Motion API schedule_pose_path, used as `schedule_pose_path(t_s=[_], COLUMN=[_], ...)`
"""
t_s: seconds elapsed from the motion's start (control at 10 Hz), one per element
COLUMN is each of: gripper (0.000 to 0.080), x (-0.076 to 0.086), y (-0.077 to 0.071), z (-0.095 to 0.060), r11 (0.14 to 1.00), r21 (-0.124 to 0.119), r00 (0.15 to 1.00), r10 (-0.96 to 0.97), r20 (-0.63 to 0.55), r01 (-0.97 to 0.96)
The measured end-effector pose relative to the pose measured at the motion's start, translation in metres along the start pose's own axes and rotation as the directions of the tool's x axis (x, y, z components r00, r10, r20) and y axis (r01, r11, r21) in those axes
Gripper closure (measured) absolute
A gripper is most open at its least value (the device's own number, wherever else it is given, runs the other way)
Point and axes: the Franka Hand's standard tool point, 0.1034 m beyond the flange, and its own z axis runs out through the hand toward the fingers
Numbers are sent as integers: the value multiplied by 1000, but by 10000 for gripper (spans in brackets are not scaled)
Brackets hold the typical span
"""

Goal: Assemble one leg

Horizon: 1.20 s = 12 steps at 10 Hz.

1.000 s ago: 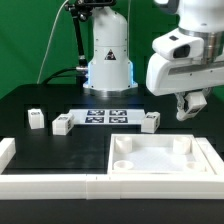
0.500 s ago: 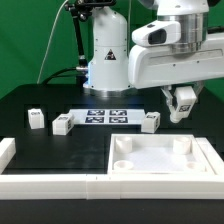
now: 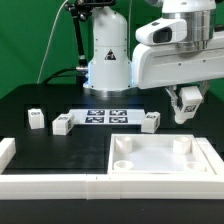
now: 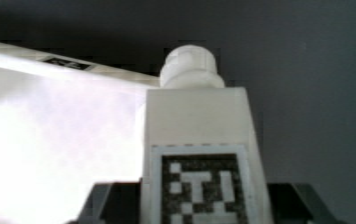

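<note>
My gripper (image 3: pixel 186 106) is shut on a leg (image 3: pixel 184 101), a small white cuboid peg, and holds it in the air above the far right corner of the white square tabletop (image 3: pixel 160 163). In the wrist view the held leg (image 4: pixel 196 120) fills the middle, with its black-and-white tag toward the gripper (image 4: pixel 196 203) and its round stud pointing away. A dark finger (image 4: pixel 118 204) shows beside the leg. The tabletop (image 4: pixel 50 120) lies bright below it.
Three more legs lie on the black table: one (image 3: pixel 36 118) at the exterior view's left, one (image 3: pixel 63 124) beside it, one (image 3: pixel 150 122) near the middle. The marker board (image 3: pixel 105 117) lies between them. White rails (image 3: pixel 50 183) border the front. The robot base (image 3: pixel 108 60) stands behind.
The arm has turned and shifted toward the exterior view's left with the leg held. The gripper now sits slightly higher. The parts on the table have not moved.
</note>
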Motion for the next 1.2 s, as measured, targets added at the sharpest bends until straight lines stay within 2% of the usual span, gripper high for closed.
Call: schedule_pose_path(t_s=[0.2,0.3,0.4,0.7,0.8,1.1,1.2], gripper=[509,509,509,509,509,509,509], x=[7,19,38,60,53,55,64], y=[1,4,8,14,14,15,20], z=[-3,-7,-11,-12,-6,-6,-6], r11=[1000,1000,999,999,999,998,998], r21=[-1,4,-4,-30,-27,-28,-34], r00=[1000,999,989,926,937,937,935], r10=[-6,-19,-33,-53,-53,-54,-65], r20=[-17,-28,-145,-375,-345,-345,-348], r01=[6,19,33,45,46,47,57])
